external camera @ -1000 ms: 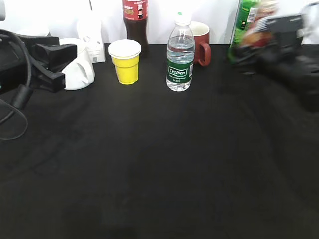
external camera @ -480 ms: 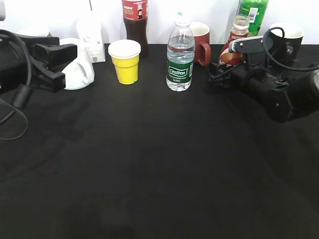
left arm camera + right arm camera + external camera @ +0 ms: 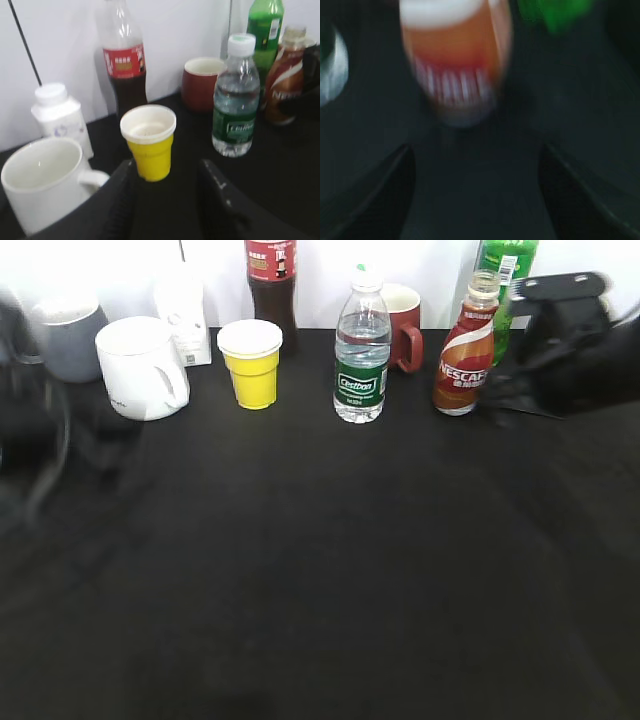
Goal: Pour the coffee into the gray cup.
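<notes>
The coffee bottle with the NESCAFE label stands upright at the back right, right of the water bottle. It fills the blurred right wrist view and shows at the right edge of the left wrist view. My right gripper is open and empty just right of it, jaws wide, not touching. The gray cup stands at the far back left behind the white mug. My left gripper is open and empty, in front of the white mug; its arm is a blur at the left.
Along the back stand a small white bottle, a cola bottle, a yellow cup, a green-labelled water bottle, a red mug and a green bottle. A black cloth covers the table.
My right gripper set the coffee bottle down upright, let go and drew back to the right. My left arm moved down, uncovering the white mug and gray cup.
</notes>
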Controlling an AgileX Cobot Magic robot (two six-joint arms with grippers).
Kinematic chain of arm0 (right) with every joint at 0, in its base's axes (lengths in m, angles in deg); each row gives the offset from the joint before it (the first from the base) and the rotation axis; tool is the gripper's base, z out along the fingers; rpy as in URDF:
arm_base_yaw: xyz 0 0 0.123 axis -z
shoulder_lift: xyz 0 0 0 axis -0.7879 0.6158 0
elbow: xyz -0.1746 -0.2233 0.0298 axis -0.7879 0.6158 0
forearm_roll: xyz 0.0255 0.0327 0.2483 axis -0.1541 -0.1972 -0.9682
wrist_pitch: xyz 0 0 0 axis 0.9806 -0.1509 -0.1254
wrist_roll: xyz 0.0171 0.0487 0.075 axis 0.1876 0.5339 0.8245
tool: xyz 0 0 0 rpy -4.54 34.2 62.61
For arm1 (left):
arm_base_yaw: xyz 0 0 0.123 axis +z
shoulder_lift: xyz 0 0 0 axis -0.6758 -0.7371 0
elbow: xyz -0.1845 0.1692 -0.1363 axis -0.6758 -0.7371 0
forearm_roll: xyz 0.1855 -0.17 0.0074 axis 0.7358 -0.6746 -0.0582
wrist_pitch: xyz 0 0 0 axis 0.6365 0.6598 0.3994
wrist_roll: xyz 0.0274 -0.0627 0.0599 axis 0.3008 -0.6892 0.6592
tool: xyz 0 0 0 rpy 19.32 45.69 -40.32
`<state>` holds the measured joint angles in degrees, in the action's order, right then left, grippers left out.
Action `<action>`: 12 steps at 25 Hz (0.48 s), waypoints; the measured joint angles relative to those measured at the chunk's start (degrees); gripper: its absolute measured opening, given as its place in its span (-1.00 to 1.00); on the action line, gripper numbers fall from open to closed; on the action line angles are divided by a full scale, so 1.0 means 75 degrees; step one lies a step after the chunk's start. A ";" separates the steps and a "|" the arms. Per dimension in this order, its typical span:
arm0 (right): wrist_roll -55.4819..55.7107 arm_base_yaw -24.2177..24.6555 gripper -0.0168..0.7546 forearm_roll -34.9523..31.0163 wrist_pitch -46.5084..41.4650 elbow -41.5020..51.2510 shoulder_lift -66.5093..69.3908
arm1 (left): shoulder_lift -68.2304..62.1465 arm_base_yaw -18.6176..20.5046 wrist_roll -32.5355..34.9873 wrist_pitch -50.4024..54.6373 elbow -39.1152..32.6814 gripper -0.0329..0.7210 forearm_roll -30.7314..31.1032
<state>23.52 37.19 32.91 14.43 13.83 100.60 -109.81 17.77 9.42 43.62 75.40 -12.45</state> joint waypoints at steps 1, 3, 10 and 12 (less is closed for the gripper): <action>0.0000 0.0000 0.58 -0.0091 -0.0867 0.0000 -0.0337 | 0.0000 0.0000 0.0000 0.1194 0.0085 -0.09 -0.0215; 0.0000 0.0000 0.58 -0.0381 -0.2338 0.0000 -0.0828 | 0.0000 -0.0003 0.0000 0.3371 0.0657 -0.08 -0.0672; -0.0034 0.0000 0.57 -0.0547 -0.5517 -0.0272 -0.1902 | 0.0041 -0.0009 -0.0003 0.9628 0.3585 -0.08 -0.1395; -0.0034 0.0000 0.57 -0.0550 -0.6113 -0.0286 -0.2564 | 0.0250 -0.0009 -0.0011 0.9991 0.4149 -0.08 -0.1402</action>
<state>23.26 37.19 28.79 -31.42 11.69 81.37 -107.93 17.70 9.34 118.56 106.51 -22.96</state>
